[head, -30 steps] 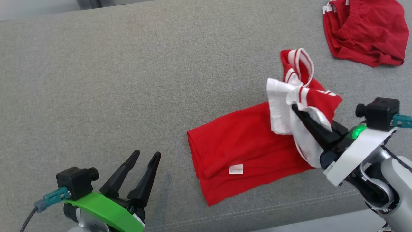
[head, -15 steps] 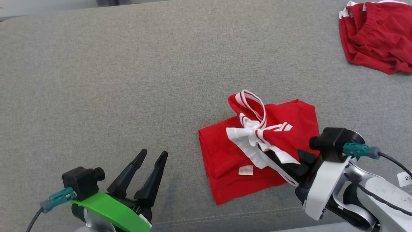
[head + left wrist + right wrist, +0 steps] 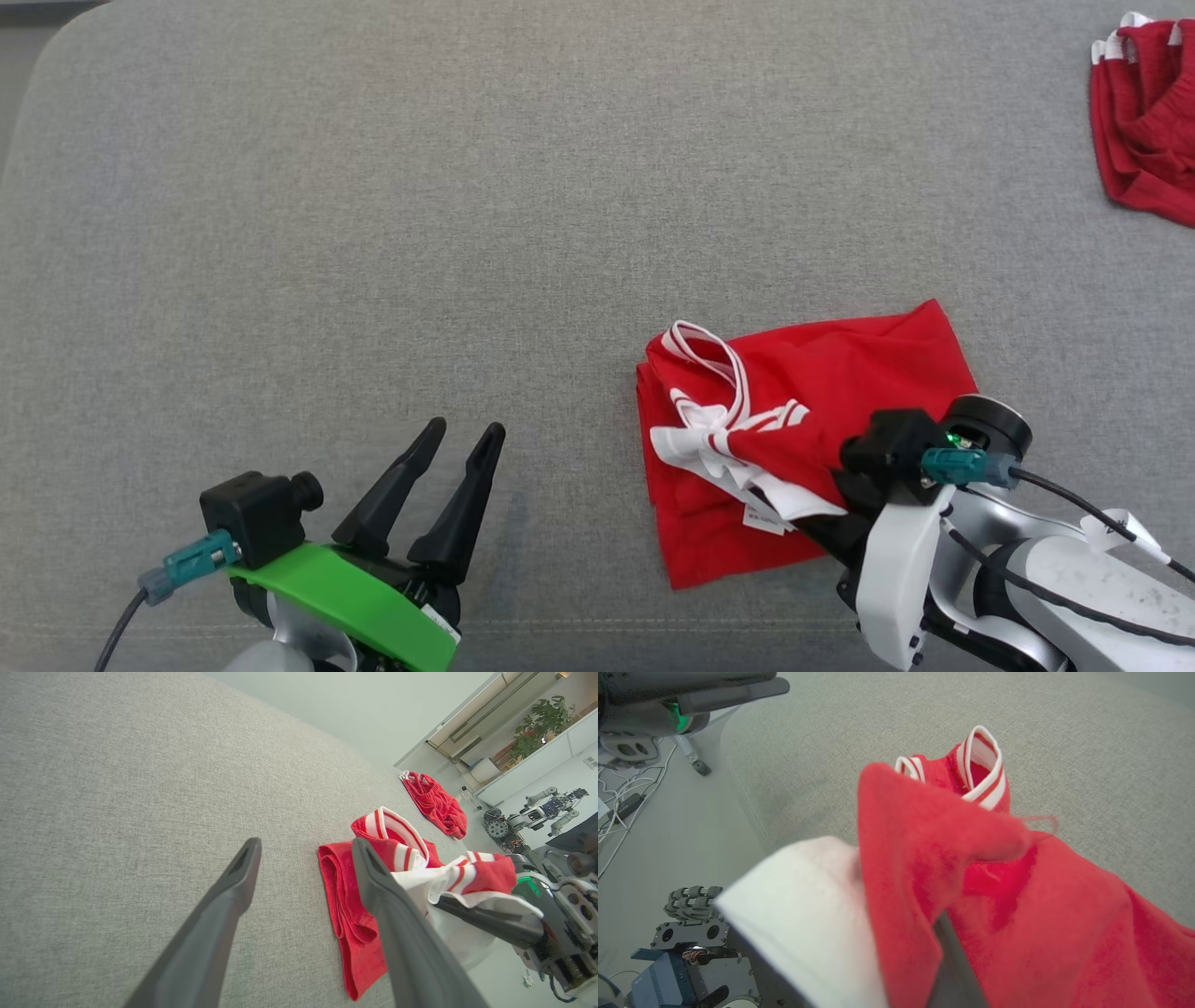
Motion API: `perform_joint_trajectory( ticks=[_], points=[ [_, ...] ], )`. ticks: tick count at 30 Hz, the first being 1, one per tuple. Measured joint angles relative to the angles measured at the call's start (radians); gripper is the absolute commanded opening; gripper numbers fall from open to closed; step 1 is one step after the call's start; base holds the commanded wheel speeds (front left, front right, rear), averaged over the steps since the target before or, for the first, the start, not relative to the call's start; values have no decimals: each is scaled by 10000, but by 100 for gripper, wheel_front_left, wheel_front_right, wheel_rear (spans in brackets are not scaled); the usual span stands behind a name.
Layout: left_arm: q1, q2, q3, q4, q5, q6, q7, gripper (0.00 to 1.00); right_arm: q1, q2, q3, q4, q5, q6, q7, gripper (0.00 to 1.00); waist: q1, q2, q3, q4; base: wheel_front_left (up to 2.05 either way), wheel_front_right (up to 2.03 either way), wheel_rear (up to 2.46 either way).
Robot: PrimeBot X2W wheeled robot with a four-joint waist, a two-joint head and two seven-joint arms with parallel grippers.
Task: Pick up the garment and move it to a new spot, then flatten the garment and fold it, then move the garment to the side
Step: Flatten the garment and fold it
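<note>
Buried in folds of the garment: fingertips of the right gripper. Blurred at close range in right wrist view: red and white cloth, covering most of one finger. Cut off by head view's right edge: second red garment. Too small to read: white label.

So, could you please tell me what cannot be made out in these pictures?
- Right gripper: fingertips buried in the garment's cloth, head and right wrist views.
- Second red garment: head view, cut off by the right edge.
- Label on the garment: head view, print too small to read.
</note>
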Motion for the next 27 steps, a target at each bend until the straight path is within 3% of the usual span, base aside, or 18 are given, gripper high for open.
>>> perform_joint_trajectory(
  ticks=[6,8,11,13,14,15,18,27],
  points=[
    [-9,-84,94,134,0,-2,-111,100,-61,-67,479,61,-305,15,596,0,0,0,-57,208,0,0,0],
    [-10,-105,117,176,0,-54,-113,100,-109,-79,485,69,-328,15,729,25,0,0,-65,211,0,0,0],
    [-11,-130,167,234,0,-121,-115,100,-246,-77,453,73,-403,0,832,16,0,0,-78,197,0,0,0],
    [-12,-134,196,268,0,-128,-157,100,-298,-77,372,109,-493,-109,899,21,0,0,-88,180,0,0,0],
    [-12,-138,198,284,0,-142,-176,100,-361,-96,362,159,-594,-157,947,42,0,0,-95,170,0,0,0],
    [-12,-146,198,305,0,-163,-201,100,-419,-123,334,209,-700,-203,991,100,0,0,-104,159,0,0,0],
    [-12,-182,182,418,0,-240,-201,100,-461,-128,224,362,-838,-339,1034,100,0,0,-149,124,0,0,0],
    [-9,-174,178,658,0,-249,-203,100,-457,255,800,372,-376,-105,1336,100,0,0,-530,-58,0,0,0]
  ],
)
